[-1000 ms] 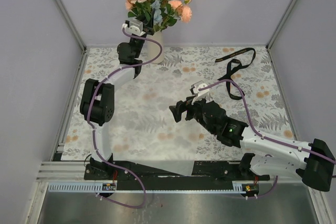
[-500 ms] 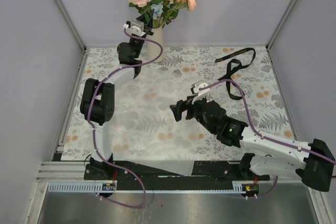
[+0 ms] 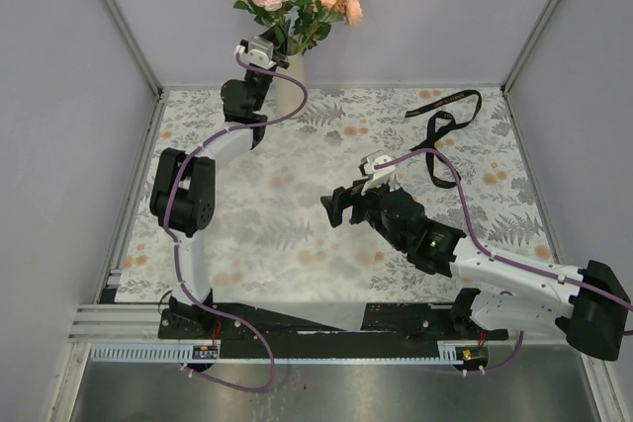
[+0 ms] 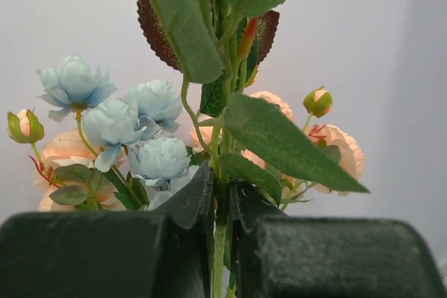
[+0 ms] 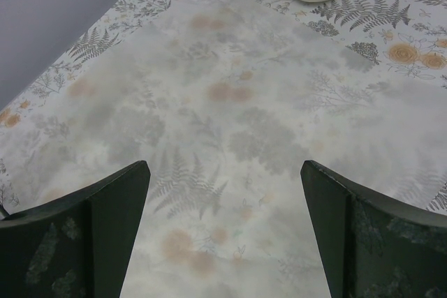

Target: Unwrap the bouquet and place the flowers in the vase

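My left gripper (image 4: 222, 242) is pinched nearly shut on the green stems of the flowers (image 4: 157, 158). Their long axis stands upright, with the peach and blue heads on top and the stem ends down at the mouth of the vase (image 3: 291, 91). The vase sits at 12 o'clock on the far edge of the table (image 3: 495, 205). My right gripper (image 5: 223, 172) hangs near the centre with its jaws spread wide, holding nothing, over the flat paper (image 5: 230, 95) and aimed toward 10 o'clock. The ribbon (image 3: 442, 126) lies at 1 o'clock, and any lettering on it is too small to read.
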Action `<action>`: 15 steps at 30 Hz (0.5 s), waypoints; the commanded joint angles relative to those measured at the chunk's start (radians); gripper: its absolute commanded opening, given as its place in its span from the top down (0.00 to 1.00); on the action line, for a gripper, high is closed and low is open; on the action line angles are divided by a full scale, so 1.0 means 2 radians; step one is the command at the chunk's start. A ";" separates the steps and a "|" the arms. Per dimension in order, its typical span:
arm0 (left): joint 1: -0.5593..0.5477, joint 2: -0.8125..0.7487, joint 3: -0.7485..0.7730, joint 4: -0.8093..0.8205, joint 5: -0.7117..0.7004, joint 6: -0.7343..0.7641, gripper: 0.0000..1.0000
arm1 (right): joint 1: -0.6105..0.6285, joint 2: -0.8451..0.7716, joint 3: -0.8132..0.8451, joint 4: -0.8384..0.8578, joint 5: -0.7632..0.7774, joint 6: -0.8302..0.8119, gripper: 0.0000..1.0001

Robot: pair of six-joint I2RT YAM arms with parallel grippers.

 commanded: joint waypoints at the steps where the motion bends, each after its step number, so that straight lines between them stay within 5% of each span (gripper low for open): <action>1: -0.002 -0.043 -0.011 0.021 0.004 0.009 1.00 | -0.005 0.004 0.001 0.029 0.009 -0.004 0.01; 15: -0.004 -0.055 -0.004 0.023 0.006 0.009 1.00 | -0.010 -0.001 -0.002 0.031 0.005 -0.004 0.00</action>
